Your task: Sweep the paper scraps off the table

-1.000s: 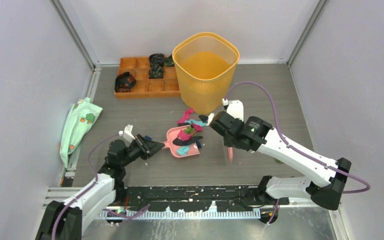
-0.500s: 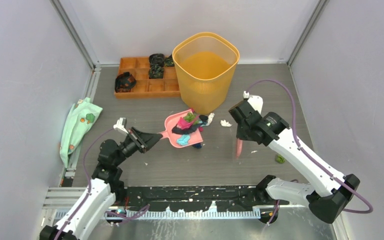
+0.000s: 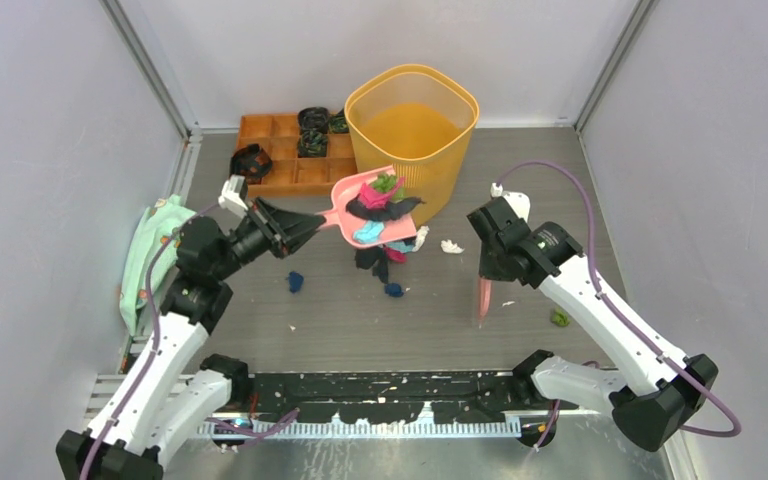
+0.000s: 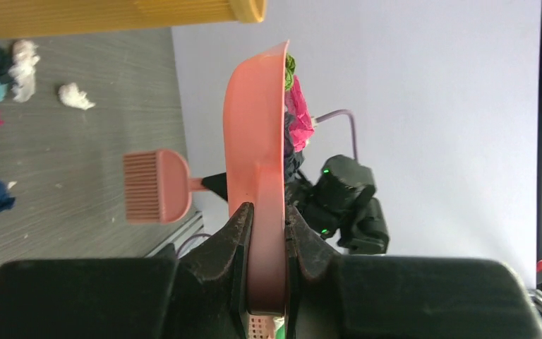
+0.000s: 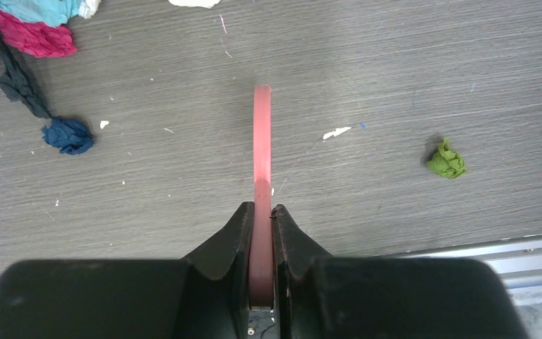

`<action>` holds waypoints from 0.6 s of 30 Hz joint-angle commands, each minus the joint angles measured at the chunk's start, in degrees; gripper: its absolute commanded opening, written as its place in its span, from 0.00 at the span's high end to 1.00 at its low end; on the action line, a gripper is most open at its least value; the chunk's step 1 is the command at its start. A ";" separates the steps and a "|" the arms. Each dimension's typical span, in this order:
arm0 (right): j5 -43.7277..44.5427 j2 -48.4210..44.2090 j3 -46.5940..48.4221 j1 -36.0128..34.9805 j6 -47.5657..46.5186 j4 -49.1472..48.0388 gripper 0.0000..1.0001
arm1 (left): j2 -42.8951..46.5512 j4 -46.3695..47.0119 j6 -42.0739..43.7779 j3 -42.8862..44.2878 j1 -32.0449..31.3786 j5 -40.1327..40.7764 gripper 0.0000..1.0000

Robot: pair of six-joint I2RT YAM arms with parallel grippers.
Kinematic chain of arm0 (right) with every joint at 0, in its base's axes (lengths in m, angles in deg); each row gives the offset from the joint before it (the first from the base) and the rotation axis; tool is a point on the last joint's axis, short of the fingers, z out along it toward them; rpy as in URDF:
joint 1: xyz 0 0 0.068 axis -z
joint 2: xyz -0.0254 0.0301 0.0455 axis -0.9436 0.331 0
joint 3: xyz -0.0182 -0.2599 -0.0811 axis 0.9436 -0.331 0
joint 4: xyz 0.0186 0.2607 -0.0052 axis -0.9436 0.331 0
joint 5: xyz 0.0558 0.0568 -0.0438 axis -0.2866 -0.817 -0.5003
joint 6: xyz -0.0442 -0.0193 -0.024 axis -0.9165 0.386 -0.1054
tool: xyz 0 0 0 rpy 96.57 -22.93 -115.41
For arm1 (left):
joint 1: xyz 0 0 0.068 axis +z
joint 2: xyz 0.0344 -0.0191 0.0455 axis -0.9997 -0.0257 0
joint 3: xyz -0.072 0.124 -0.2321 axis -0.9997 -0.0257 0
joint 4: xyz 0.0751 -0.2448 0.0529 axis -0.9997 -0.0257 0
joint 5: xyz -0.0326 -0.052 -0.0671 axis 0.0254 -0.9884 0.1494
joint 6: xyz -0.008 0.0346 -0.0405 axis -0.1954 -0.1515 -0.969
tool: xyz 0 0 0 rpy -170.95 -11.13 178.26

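Grey table (image 3: pixel 360 325), white walls (image 3: pixel 40 150); paper scraps (image 3: pixel 393 290) loose mid-table, specks (image 5: pixel 336 132) possibly crumbs; left gripper (image 4: pixel 265 226) clamps dustpan (image 4: pixel 257 127), right gripper (image 5: pixel 261 219) clamps brush (image 5: pixel 262 141).

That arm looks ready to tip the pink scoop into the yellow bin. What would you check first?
1. Left gripper clamped on the dustpan handle: ok.
2. Dustpan above the yellow bin opening: not ok, in the top view it sits short of the rim.
3. Load settled: cannot tell; a black scrap drapes over the pan's lip.
4. Right gripper, shut on the brush, out of the way: ok.
5. Table swept: not ok; a dark blue scrap, white scrap and green scrap lie on it.
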 commanded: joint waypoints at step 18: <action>-2.51 -5.90 -2.48 0.68 -1.59 -2.87 0.99 | -42.93 -10.89 0.04 55.69 1.01 -9.98 0.99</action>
